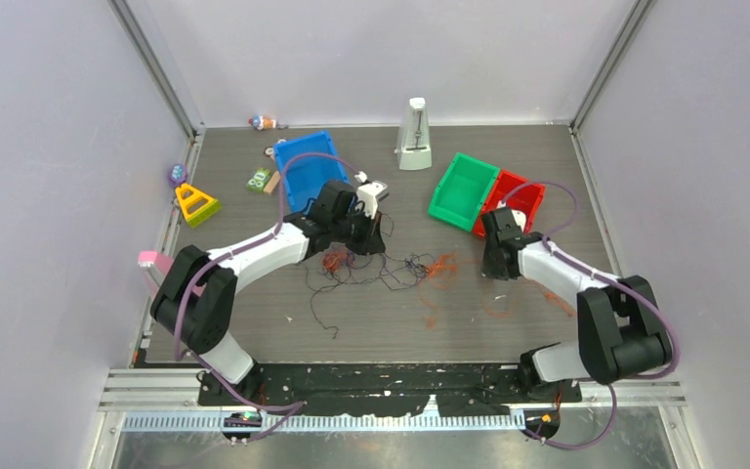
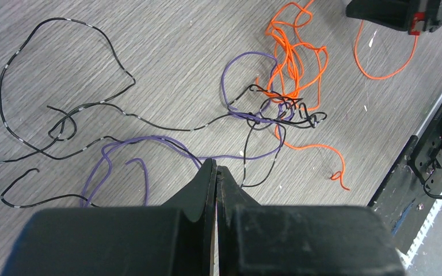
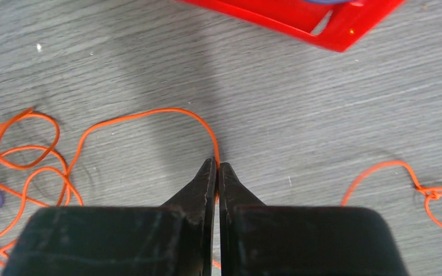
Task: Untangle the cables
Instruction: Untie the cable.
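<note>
Grey, wood-grained laminate forms the table (image 1: pixel 547 156). At the left, the left gripper (image 2: pixel 216 171) has its black, wedge-shaped fingers pressed flat together. A thin purple strand (image 2: pixel 149 138) runs up to the tips, but whether it is pinched cannot be determined. The cables (image 2: pixel 282 109) lie on the table between the two arms. They are hair-thin, flexible wires: black with pale flecks, purple and orange. They spread in loose loops and meet in a small knot right of centre. Behind them stand a blue plastic bin (image 1: pixel 303 161), then a green bin (image 1: pixel 462 191) just beside a red bin (image 1: pixel 503 191), all rectangular and glossy. At the right, the right gripper (image 3: pixel 217 168) is closed on an orange strand (image 3: pixel 144 117), which arcs down between its tips.
</note>
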Controlling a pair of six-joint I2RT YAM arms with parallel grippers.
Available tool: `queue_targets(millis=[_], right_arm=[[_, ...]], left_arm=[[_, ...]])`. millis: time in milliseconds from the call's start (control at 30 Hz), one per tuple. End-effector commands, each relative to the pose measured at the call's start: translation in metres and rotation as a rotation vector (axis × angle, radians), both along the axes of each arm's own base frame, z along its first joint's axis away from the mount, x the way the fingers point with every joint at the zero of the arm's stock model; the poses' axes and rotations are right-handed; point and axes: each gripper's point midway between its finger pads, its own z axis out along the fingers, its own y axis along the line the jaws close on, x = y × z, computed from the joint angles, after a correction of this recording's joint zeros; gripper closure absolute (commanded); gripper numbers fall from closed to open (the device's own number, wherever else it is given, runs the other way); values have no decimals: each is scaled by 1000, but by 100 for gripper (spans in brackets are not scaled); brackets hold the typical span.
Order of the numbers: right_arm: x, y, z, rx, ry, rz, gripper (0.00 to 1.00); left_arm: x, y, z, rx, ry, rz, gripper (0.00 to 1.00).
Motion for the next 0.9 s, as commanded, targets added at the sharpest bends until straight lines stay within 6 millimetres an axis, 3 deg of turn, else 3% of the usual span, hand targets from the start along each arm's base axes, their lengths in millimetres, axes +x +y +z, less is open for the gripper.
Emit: queue_targets(millis=[0,133,300,433,467,500,533,600,667,767,867], right_arm=[[8,-10,40,-7,-127,-46,95],[8,-15,85,-15,-209,-42,95],[10,-21,163,-15,-363,-31,95],[7,-25,236,-12,-490,-19,95],[9,-25,263,2,-549,-16,95],[6,-25,275,0,-565,-7,95],[8,-23,302,21,-620,3,95],[7,-14,332,61,-665,51,95],[7,-1,349,111,-679,106,95],[7,14,362,173,-692,166,95],[9,28,371,223,-701,230,95]], left_arm=[[7,-3,21,-52,-74,7,100],[6,-3,24,-69,-83,1,100],[3,-7,31,-106,-96,-23,98],[0,-9,38,-137,-124,-30,93],[0,-9,39,-143,-128,-34,92],[-1,-11,43,-159,-136,-44,87],[-3,-12,46,-175,-142,-54,79],[-6,-16,52,-214,-155,-76,45],[-8,-21,61,-254,-188,-89,23],[-9,-27,72,-289,-240,-107,6],[-3,-33,84,-305,-275,-108,3]])
